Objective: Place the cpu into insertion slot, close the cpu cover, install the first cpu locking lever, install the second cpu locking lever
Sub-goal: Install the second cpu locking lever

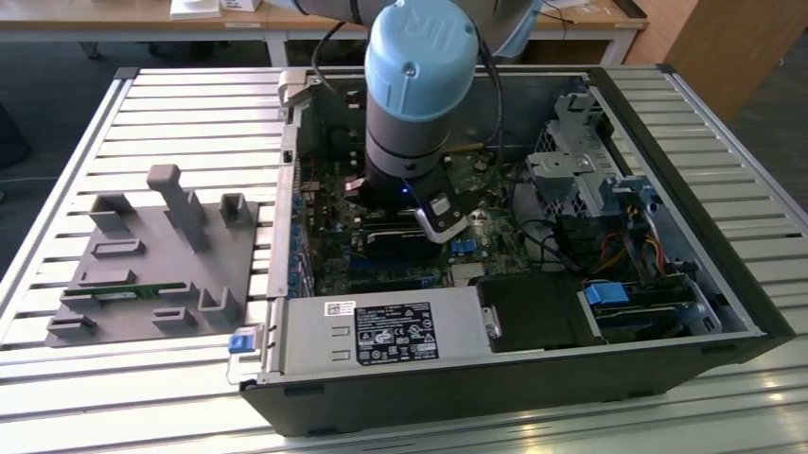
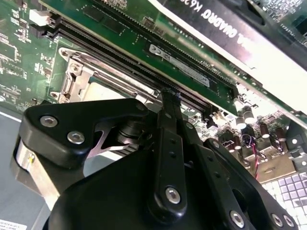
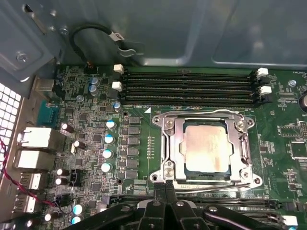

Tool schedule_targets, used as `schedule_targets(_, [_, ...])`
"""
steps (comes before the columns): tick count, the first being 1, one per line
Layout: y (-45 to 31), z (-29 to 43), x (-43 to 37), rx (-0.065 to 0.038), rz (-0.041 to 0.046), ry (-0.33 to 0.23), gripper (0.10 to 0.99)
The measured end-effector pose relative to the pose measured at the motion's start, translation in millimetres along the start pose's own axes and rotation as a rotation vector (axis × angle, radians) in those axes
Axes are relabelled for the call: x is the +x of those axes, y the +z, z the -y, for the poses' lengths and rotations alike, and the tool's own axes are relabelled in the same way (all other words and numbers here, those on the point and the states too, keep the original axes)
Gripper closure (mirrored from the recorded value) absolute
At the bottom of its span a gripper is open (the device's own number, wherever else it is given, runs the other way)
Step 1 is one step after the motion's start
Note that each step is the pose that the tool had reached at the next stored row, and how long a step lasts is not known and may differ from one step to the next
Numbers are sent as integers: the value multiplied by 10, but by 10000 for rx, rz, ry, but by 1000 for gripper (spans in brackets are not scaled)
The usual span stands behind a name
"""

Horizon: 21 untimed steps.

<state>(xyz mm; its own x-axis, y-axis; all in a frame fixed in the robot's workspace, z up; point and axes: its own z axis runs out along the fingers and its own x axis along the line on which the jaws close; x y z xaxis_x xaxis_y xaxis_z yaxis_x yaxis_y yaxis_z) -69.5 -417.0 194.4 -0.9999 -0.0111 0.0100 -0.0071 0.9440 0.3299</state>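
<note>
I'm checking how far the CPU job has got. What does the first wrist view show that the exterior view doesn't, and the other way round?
First wrist view alone: the cpu seated in its socket, the cover closed around it, the gripper with fingers together at the socket's edge, four memory slots.

Exterior view alone: the whole case, the power supply, a grey fixture at the exterior view's left, the arm.

Both: the green motherboard.

Arm [image 1: 411,104] descends near-vertical from top centre of the exterior view, blue-capped wrist joint uppermost. Gripper [image 3: 166,186] at bottom centre of the first wrist view, black fingers [image 2: 169,124] pressed together, nothing between them.
</note>
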Motion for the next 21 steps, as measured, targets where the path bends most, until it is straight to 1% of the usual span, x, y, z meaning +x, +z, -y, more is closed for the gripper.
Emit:
schedule_targets(6, [24, 0, 7, -133, 2, 0, 980])
schedule_targets(12, [51, -15, 27, -205, 3, -2, 980])
schedule_targets(21, [98, -70, 54, -306, 4, -3, 980])
